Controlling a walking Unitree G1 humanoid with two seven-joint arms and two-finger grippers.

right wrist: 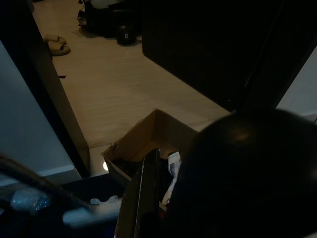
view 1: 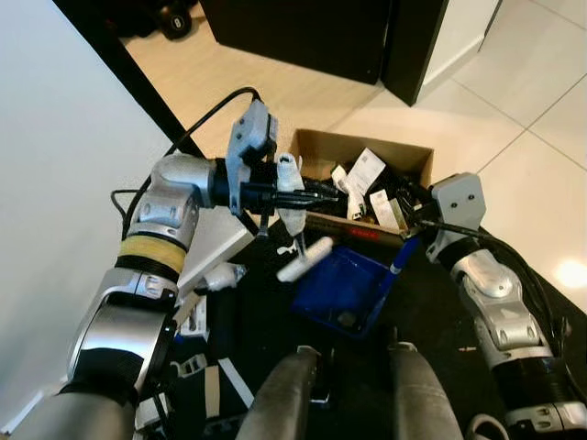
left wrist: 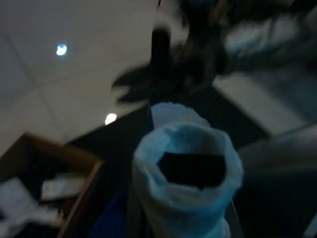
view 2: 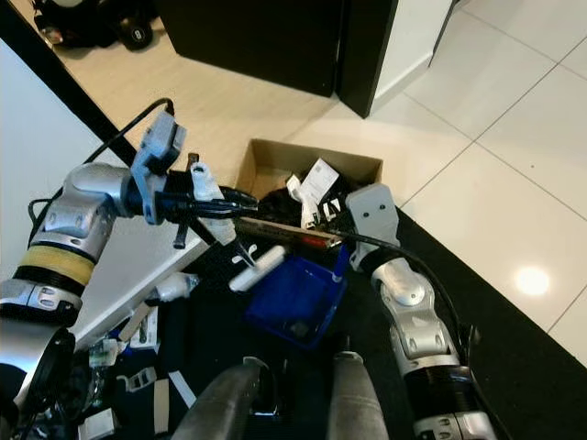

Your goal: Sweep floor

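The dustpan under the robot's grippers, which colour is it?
Blue; the dustpan shows best in the left eye view.

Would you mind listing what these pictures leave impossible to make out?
- Right gripper: fingers hidden behind the cardboard box clutter, eye views.
- Left gripper: fingers merge with dark box contents.
- Right wrist view: dark rounded mass blocks the foreground.
- Blue dustpan: contents too small to identify.

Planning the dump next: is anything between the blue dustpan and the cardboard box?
Only the left pincer and its white tool, which hang above the dustpan at the cardboard box's near wall. Otherwise nothing visible; the dustpan sits right beside the box.
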